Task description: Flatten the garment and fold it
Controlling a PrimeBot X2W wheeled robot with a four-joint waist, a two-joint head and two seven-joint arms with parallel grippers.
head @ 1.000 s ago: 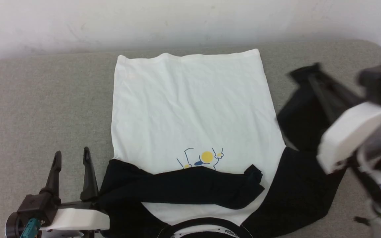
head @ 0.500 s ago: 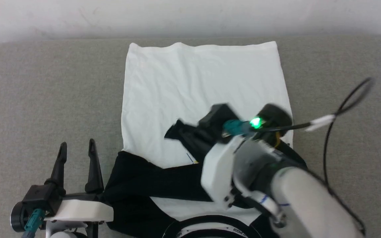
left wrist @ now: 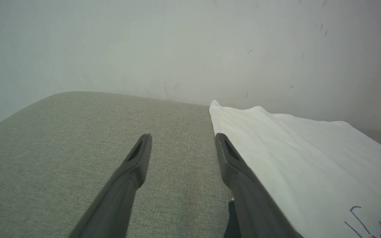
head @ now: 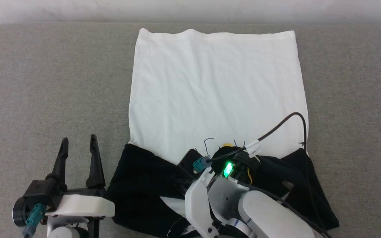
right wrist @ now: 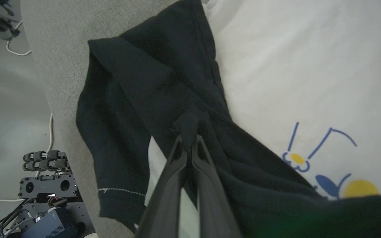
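Observation:
The garment [head: 217, 92] lies on the grey padded surface, white body spread flat toward the wall, chest print [head: 225, 145] half covered. Both black sleeves [head: 144, 178] are folded in across the chest. My right arm [head: 227, 198] reaches over them from the near edge, and its wrist hides the fingers in the head view. In the right wrist view my right gripper [right wrist: 188, 140] is shut on a bunched pinch of black sleeve [right wrist: 150, 76], beside the print [right wrist: 326, 165]. My left gripper [head: 79, 140] hangs open and empty above bare surface, left of the garment's edge [left wrist: 309, 158]; its jaws [left wrist: 183, 137] are wide apart.
The grey padded surface [head: 45, 82] runs wide on both sides of the garment, with a pale wall [left wrist: 177, 49] behind it. Off its edge, the right wrist view shows floor with cables and dark equipment [right wrist: 45, 186].
My right arm has swung in from the far right, carrying the black sleeve across the white body onto the chest. The head camera has tilted. The left gripper has stayed put.

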